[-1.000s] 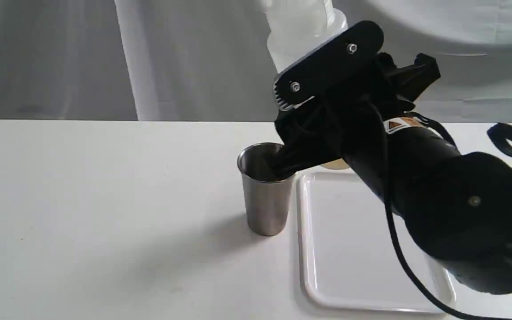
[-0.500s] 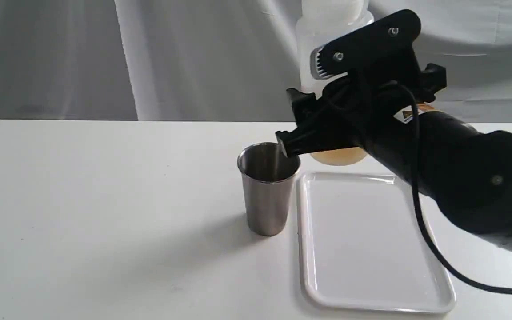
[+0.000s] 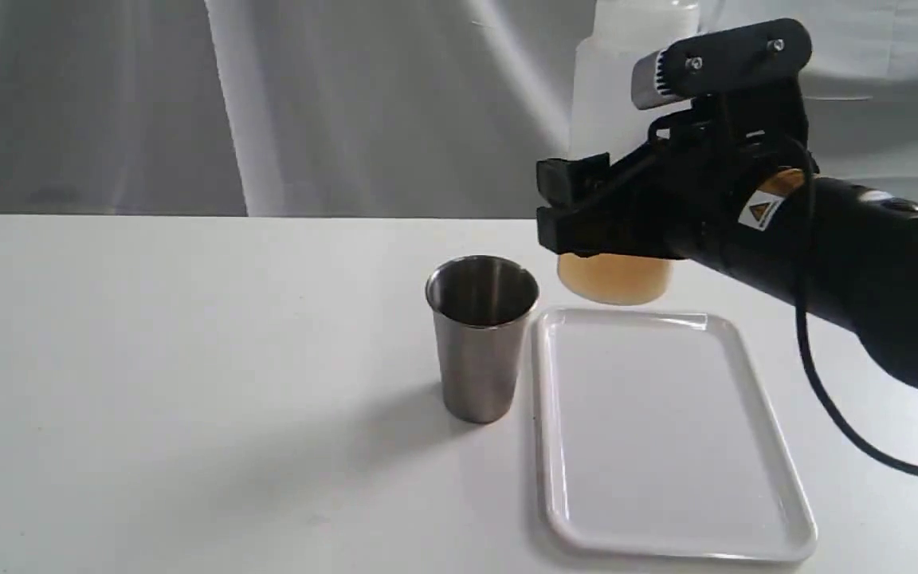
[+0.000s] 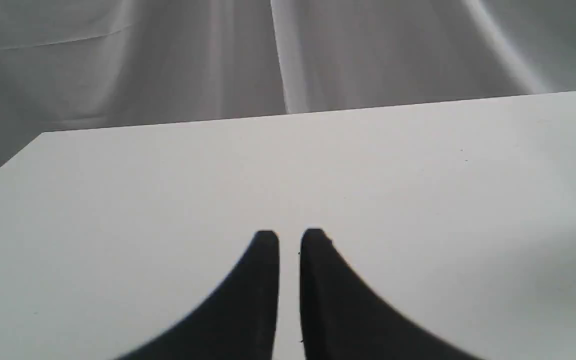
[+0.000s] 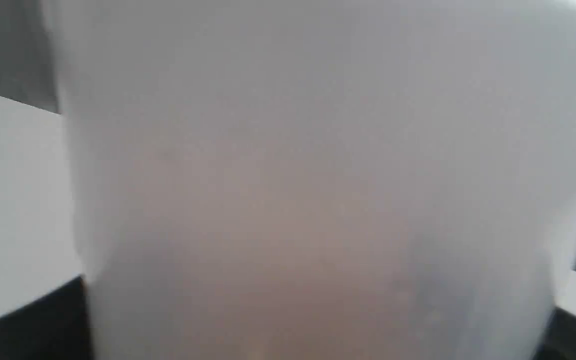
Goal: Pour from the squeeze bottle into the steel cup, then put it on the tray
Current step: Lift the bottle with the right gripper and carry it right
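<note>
My right gripper [image 3: 602, 139] is shut on the squeeze bottle [image 3: 610, 104], a translucent white cylinder with amber liquid settled at its base. The bottle hangs upright in the air over the far edge of the white tray [image 3: 666, 446], and its nozzle is cut off by the top of the exterior view. The steel cup [image 3: 481, 339] stands upright on the table just left of the tray, apart from the bottle. In the right wrist view the squeeze bottle [image 5: 318, 200] fills almost everything. My left gripper [image 4: 289, 240] hovers over bare table, fingers nearly together and holding nothing.
A white table [image 3: 188, 359] carries the cup and tray, with a grey draped cloth [image 3: 268, 104] behind its far edge. A black cable [image 3: 833, 414] hangs from the right arm over the tray's right side.
The bottle has swung from tilted toward the cup to upright. The right gripper carried it to the right, away from the cup's mouth and over the tray's far edge.
</note>
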